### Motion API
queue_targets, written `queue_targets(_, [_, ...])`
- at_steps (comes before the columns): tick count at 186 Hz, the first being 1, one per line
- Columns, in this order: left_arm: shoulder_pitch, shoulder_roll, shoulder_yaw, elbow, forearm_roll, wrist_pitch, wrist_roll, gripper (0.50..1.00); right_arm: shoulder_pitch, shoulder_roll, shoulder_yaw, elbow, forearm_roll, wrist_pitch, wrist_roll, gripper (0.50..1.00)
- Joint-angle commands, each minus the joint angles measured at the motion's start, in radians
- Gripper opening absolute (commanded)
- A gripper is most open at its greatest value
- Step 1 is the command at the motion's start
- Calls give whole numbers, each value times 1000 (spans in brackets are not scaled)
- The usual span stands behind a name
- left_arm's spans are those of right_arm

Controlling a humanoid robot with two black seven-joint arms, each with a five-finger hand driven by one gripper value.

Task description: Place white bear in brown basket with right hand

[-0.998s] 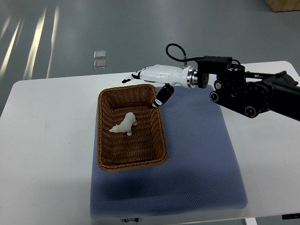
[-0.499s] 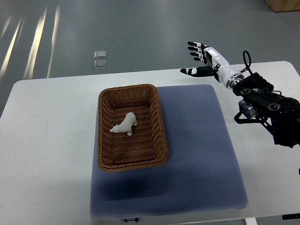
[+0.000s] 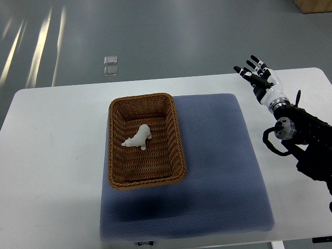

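Covering the middle of the white table [image 3: 52, 155] was a blue-grey mat [image 3: 218, 171]; grey glossy floor [image 3: 155, 36] lay beyond, streaked with light. Brown basket [image 3: 179, 150] sat on the mat's left part, white bear [image 3: 138, 138] lying inside it. Right hand [image 3: 259, 80] hovered over the table's far right edge, fingers spread wide, holding nothing, well apart from the basket.

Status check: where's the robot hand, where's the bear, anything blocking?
Right robot hand open, empty, off past the mat's right edge. White bear lying inside brown basket. Left arm not in view. Nothing in the way.
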Motion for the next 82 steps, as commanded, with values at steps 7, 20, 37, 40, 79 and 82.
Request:
queue_targets(7, [0, 0, 0, 0, 0, 0, 0, 1000, -8, 6, 39, 8, 26, 4, 2, 909])
queue_targets(20, [0, 0, -1, 2, 0, 0, 0, 1000, -9, 6, 42, 11, 33, 4, 11, 923])
queue_targets(37, [0, 0, 0, 2, 0, 0, 0, 1000, -9, 6, 42, 10, 31, 22, 13, 926])
queue_targets(40, [0, 0, 0, 0, 0, 0, 0, 1000, -11, 6, 42, 10, 31, 27, 13, 926])
queue_targets(79, [0, 0, -1, 0, 0, 0, 0, 1000, -26, 1, 41, 10, 26, 166, 13, 926])
queue_targets(82, [0, 0, -1, 0, 0, -2, 0, 1000, -32, 1, 42, 10, 25, 178, 13, 926])
